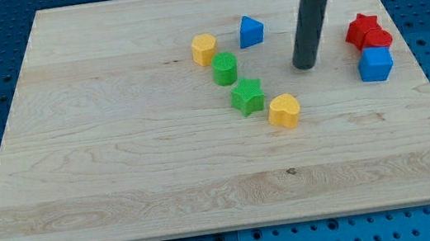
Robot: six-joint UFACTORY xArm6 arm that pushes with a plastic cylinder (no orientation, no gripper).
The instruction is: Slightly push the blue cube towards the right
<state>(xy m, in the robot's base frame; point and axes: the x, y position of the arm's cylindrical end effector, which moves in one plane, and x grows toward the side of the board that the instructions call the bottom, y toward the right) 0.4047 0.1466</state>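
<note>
The blue cube [375,64] sits near the board's right edge, just below and touching two red blocks: a red star [361,27] and a red block [379,38] of unclear shape. My tip [304,66] rests on the board to the left of the blue cube, with a clear gap between them. The rod rises from it to the view's top.
A blue triangular block [250,31] and a yellow hexagonal block [204,49] lie left of my tip. A green cylinder [225,68], a green star [248,96] and a yellow heart [284,110] run diagonally below. The wooden board [119,150] lies on a blue perforated table.
</note>
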